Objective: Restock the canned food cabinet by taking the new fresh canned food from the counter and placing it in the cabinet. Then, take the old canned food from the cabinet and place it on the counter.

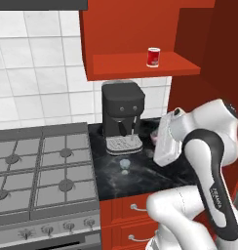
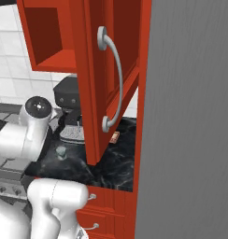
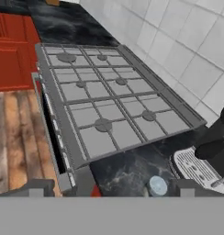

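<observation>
Red can (image 1: 153, 56) on cabinet (image 1: 140, 66) shelf, grey can (image 1: 125, 164) on counter (image 1: 140, 180) before coffee machine (image 1: 122, 114), stove (image 1: 43, 166) left, open door (image 2: 111, 70) blocks right view, gripper open and empty

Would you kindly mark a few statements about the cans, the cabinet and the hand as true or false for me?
1. The red can stands upright on the shelf of the cabinet. True.
2. The grey can sits on the gas stove. False: it stands on the black counter, just in front of the coffee machine.
3. The hand grips a can. False: in the hand view its fingertips stand wide apart with nothing between them.
4. The coffee machine stands on the counter below the cabinet. True.
5. The cabinet door is shut. False: it hangs open, and the shelf is in plain sight.
</observation>
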